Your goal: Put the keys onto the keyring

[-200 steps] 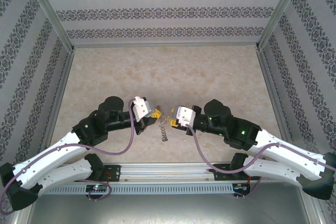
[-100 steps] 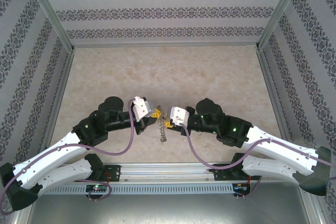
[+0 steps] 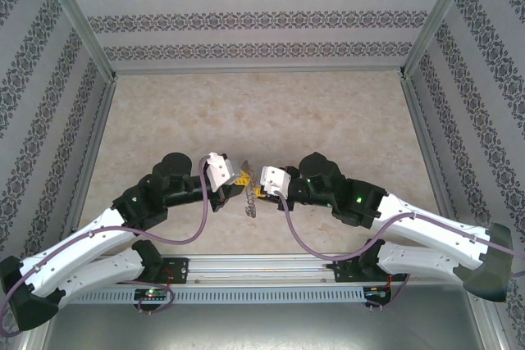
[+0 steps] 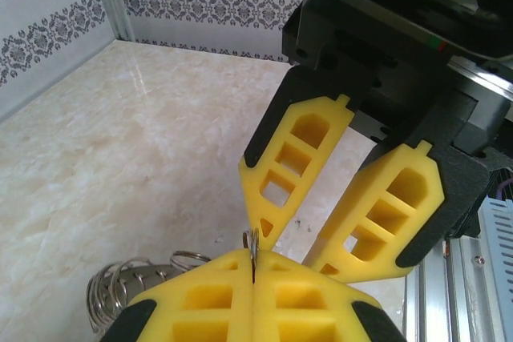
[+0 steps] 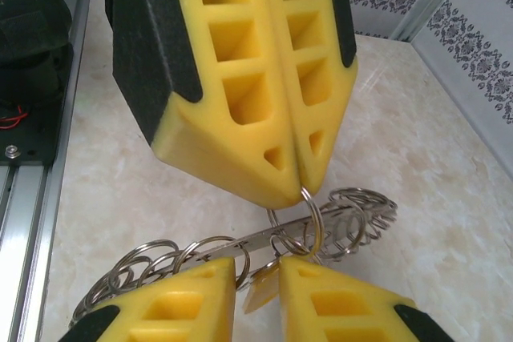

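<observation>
My left gripper (image 5: 298, 186) is pressed fully together, pinching one thin wire loop on the rim of the keyring (image 5: 256, 239). The rest of the ring hangs below it, its flat grey band running almost level and fringed with silver loops, all of them clear of the table (image 5: 449, 198). My right gripper (image 5: 258, 278) faces the left one tip to tip, just beside the ring. Its fingers stand apart, and the key (image 5: 259, 290), a tiny yellow-orange piece, sits in the gap between them, right against the band. I cannot tell whether they actually pinch it.

Both wrists meet well above the near middle of the table, just past the metal rail (image 3: 262, 266) that carries my arm bases. The tabletop is pale beige stone, marbled and glossy enough to catch soft light. Beyond my grippers it runs bare to the back. White walls (image 3: 262, 18) printed with bands of dark ornamental pattern close it in on three sides, with slanted aluminium posts (image 3: 78, 18) at the corners.
</observation>
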{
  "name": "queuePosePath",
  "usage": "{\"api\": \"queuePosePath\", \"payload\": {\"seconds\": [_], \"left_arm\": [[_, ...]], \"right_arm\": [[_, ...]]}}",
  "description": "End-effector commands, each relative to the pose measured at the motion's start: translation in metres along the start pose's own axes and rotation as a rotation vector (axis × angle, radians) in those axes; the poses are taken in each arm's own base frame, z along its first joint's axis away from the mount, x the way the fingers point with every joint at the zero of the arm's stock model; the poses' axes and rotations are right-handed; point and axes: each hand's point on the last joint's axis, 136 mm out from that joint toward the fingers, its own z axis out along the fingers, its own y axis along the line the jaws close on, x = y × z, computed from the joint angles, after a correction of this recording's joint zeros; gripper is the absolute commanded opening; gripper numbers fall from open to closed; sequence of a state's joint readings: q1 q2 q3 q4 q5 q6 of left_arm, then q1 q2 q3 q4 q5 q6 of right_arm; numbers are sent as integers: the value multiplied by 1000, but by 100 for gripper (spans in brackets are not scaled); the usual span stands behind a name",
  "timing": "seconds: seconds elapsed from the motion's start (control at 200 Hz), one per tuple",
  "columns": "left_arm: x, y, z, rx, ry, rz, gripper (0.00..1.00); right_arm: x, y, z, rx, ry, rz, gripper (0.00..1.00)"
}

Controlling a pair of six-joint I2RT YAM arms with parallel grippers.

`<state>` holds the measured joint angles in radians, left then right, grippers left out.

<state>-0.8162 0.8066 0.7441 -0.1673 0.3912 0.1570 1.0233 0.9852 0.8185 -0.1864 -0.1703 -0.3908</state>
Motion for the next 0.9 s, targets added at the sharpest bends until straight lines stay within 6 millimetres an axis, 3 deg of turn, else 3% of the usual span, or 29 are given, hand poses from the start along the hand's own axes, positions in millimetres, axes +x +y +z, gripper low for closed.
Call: {"api": "queuePosePath", "payload": {"seconds": [0.0, 0.475, 0.894], "left_arm": [[-26, 1, -9, -8, -117, 51, 0], [-31, -3, -14, 6, -145, 58, 0], [-33, -17, -19, 67, -202, 95, 0]], "right_arm": [[-12, -6, -5, 9, -21, 18, 22], [2, -2, 4, -28, 9, 48, 24], [-26, -7, -38, 35, -140, 32, 30]]}}
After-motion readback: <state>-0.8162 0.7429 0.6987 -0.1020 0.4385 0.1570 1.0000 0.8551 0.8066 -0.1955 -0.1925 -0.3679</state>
